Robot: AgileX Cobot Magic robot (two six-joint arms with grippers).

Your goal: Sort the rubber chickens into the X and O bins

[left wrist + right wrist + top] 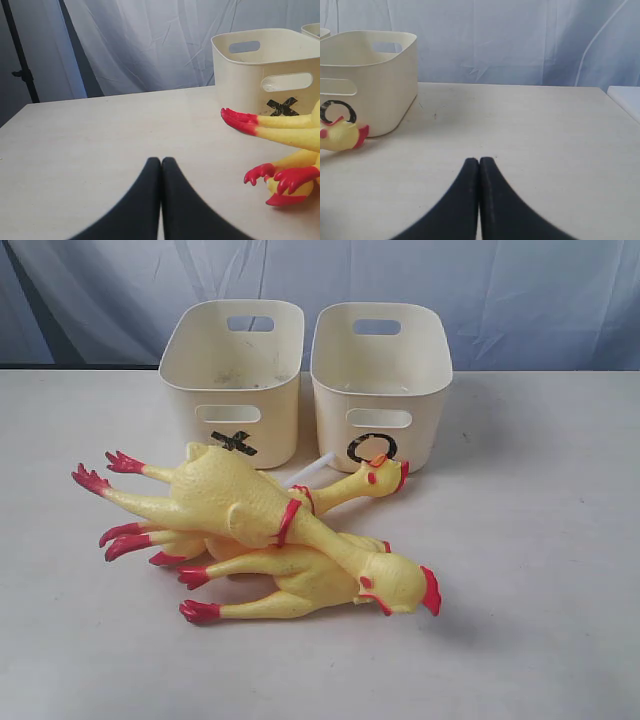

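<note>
Whitish bench top (540, 610) carries everything, and most of it is bare. Near its far edge, by the blue curtain (520, 290), the X bin (275, 420) and the O bin (425, 425) stand side by side, almost touching, and I see nothing inside them. They are light tubs, so I judge that a push from my arm can slide one toward that edge or turn its mark away.

The rubber chickens lie in one pile in the middle of the bench, just before the bins. The top chicken (235, 502) lies across the others, feet toward the left edge and head toward the near edge. A second chicken (378, 478) has its head just in front of the O mark; I cannot tell if it touches. The lowest chicken (295, 592) is partly under the two. Because they cross, lifting one will probably drag a neighbour, which may fall in the wrong bin. Soft rubber can also squeeze out of a grip.

A white stick (308, 474) shows between the bins and the pile. Its piece is mostly hidden, so I could miss it.

My left gripper (161, 162) and my right gripper (479, 161) hang low over the bench, each with fingers pressed together and holding nothing. If I go down like this, I only poke the rubber.
</note>
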